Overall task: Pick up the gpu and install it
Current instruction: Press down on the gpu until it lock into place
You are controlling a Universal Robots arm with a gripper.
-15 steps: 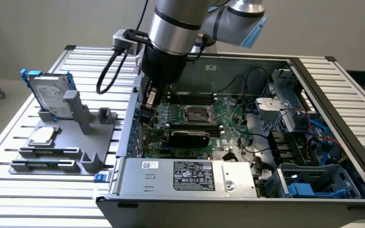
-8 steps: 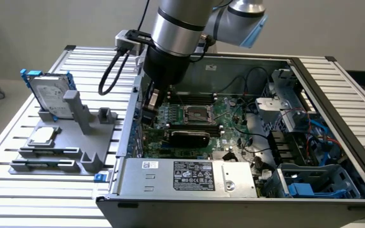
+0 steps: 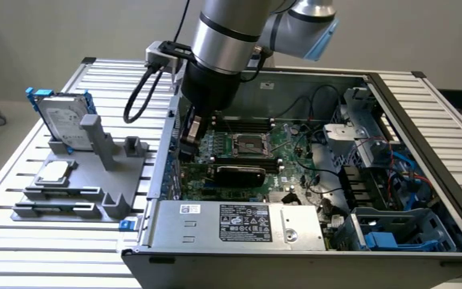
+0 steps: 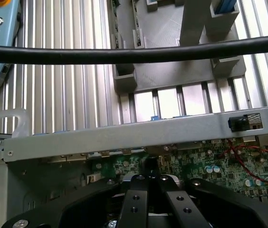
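Gpu (image 3: 239, 174) sits on mobo, gripper (image 3: 189, 144) beside (inside case)

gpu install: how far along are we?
Done: the gpu is off the gray fixture, which holds the hard drive and CPU chip. The card stands on the motherboard inside the case.
In hand: the claw is low in the case, at the card's end.
Left: full seating and release can't be confirmed.

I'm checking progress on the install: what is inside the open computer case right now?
Inside the computer case: green motherboard, the gpu seated on it, a power supply, cables. The arm hides the case's rear corner.
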